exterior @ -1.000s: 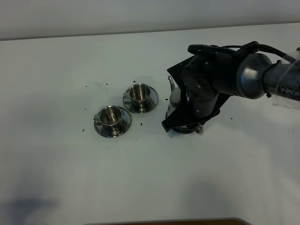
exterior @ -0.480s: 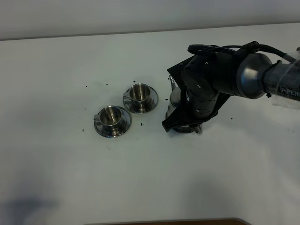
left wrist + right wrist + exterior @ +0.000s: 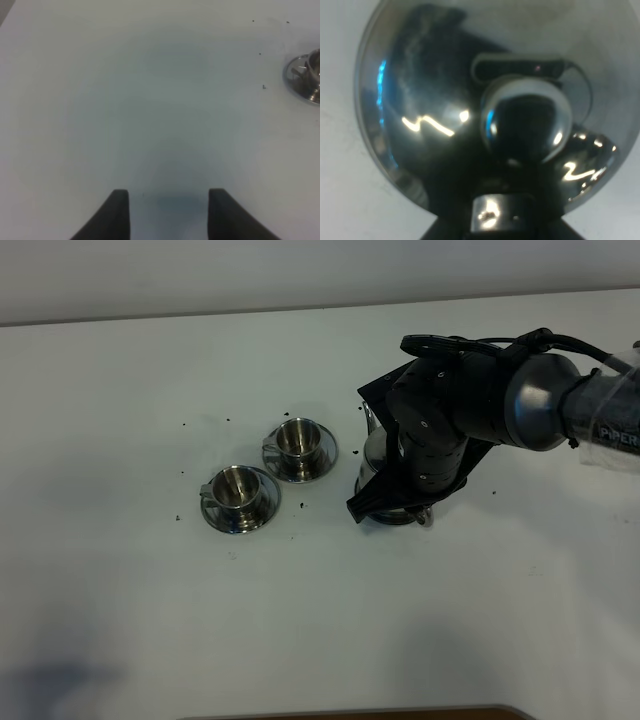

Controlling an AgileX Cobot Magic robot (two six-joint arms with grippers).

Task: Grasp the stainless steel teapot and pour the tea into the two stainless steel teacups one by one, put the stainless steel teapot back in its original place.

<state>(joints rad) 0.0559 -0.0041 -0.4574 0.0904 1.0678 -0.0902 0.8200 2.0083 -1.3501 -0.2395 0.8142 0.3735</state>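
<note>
The teapot (image 3: pixel 425 125) is polished steel, mirror-bright, and its knob (image 3: pixel 527 125) throws back reflections. The far teacup (image 3: pixel 296 437), the near teacup (image 3: pixel 236 486) and their saucers (image 3: pixel 323 457) share that shiny metal finish. The table (image 3: pixel 150 600) looks smooth, matt white. The right arm's wrist casing (image 3: pixel 430 430) is dull black plastic, and its joint (image 3: pixel 535 400) gleams grey.

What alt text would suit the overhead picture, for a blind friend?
A black robot arm reaches in from the right and bends over a shiny steel teapot, hiding most of it, on a white table. Left of the teapot stand two small steel cups on saucers, with dark specks scattered around them.
</note>
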